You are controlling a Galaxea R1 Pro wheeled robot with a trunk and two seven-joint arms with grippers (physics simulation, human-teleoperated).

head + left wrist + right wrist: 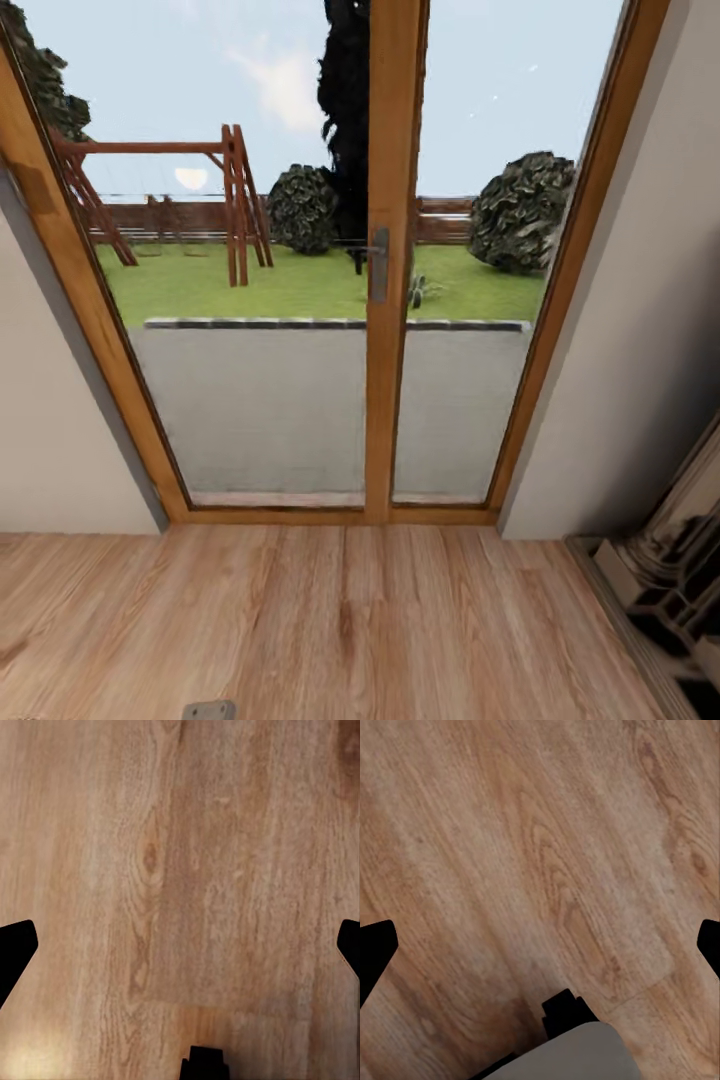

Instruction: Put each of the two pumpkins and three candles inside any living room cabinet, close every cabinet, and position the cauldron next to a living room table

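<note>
Item 1. Glazed double door (378,260), warm wood frame, shut, straight ahead in the head view. Grey metal lever handle (379,265) on the central stile, roughly at mid-height.

Item 2. Seen through the door's glass: grey paved strip (300,400) directly outside, dark kerb (335,323) along its far edge, lawn (300,285) past the kerb. On the lawn, a wooden swing frame (170,200) left of the central stile; a rounded dark shrub (302,208) just left of the stile and a second shrub (522,212) to its right; wooden fence (200,215) behind them.

Item 3. Plain beige walls (640,300) flank the door on both sides.

Item 4. Wood plank floor (320,620), light brown, running from the door's threshold toward the onlooker. Small grey metal piece (208,711) at the near edge of the floor, below and left of the door handle; its identity cannot be told.

Item 5. Dark glossy object with pale reflections (670,570) at the floor's edge, right of the door beside the wall; partly cut off, kind unclear.

Item 6. Left end effector (180,945): released, black fingertips (15,949) spread wide, grasping nothing, over bare floor planks.

Item 7. Right end effector (540,945): released, fingertips (375,949) equally far apart, empty, above the floor; a pale grey rounded part (570,1054) lies beneath it.

Item 8. Pumpkins, candles, cabinet, cauldron and low worktop: whereabouts cannot be told from this position facing the door.
</note>
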